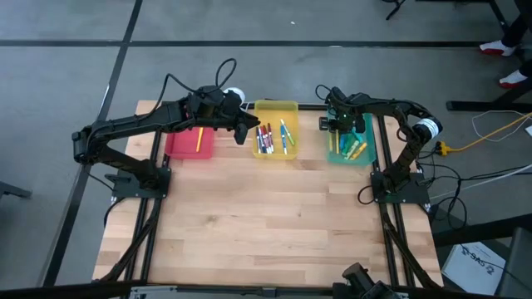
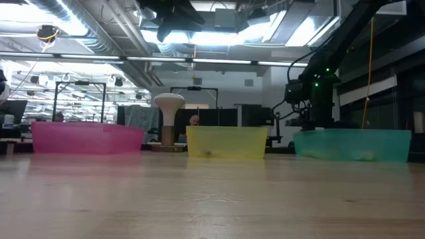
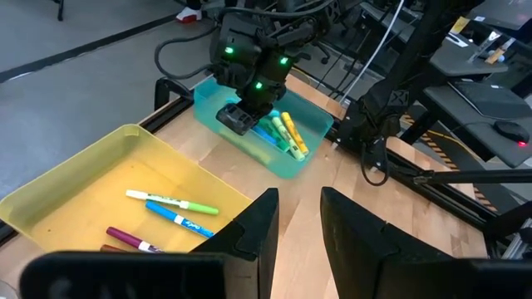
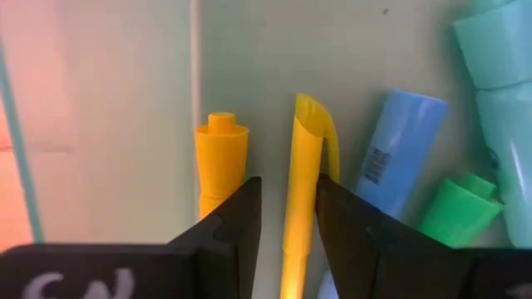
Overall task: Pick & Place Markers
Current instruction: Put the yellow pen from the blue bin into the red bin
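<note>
Looking down from above, three trays sit in a row along the upper edge of the table (image 1: 274,224) — the red tray (image 1: 179,145) at left holds a single yellow marker (image 1: 199,139), the yellow tray (image 1: 276,131) in the centre has a handful of markers (image 1: 274,137) in blue, green and red/white, and the teal tray (image 1: 349,148) at right has green, yellow and blue ones. The right gripper (image 4: 284,212) is down inside the teal tray with its jaws narrow around a yellow highlighter (image 4: 303,183), an orange marker (image 4: 221,154) lying just beside it. The left gripper (image 3: 298,224) hovers over the yellow tray's edge, jaws partly apart, nothing between them. A white-topped hourglass thing (image 2: 169,118) stands behind the trays.
</note>
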Controlling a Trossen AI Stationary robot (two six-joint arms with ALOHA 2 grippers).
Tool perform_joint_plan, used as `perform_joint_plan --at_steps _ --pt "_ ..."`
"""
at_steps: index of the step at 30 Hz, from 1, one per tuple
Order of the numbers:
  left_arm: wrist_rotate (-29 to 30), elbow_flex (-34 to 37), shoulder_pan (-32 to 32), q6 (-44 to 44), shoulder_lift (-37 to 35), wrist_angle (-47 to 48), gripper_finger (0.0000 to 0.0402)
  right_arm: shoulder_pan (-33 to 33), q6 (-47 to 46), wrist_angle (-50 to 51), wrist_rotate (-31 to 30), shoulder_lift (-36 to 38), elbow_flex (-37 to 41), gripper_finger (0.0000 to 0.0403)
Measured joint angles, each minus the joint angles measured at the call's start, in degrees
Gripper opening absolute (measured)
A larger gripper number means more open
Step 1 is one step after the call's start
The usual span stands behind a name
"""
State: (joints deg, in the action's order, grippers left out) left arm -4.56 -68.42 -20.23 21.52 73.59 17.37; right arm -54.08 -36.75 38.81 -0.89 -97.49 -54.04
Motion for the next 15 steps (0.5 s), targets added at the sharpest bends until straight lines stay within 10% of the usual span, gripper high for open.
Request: perform_joint_plan --at_steps 15 --pt "0.0 0.0 0.0 0.3 0.0 0.0 0.0086 0.0 -0.3 1.0 -0.3 0.0 0.0 0.0093"
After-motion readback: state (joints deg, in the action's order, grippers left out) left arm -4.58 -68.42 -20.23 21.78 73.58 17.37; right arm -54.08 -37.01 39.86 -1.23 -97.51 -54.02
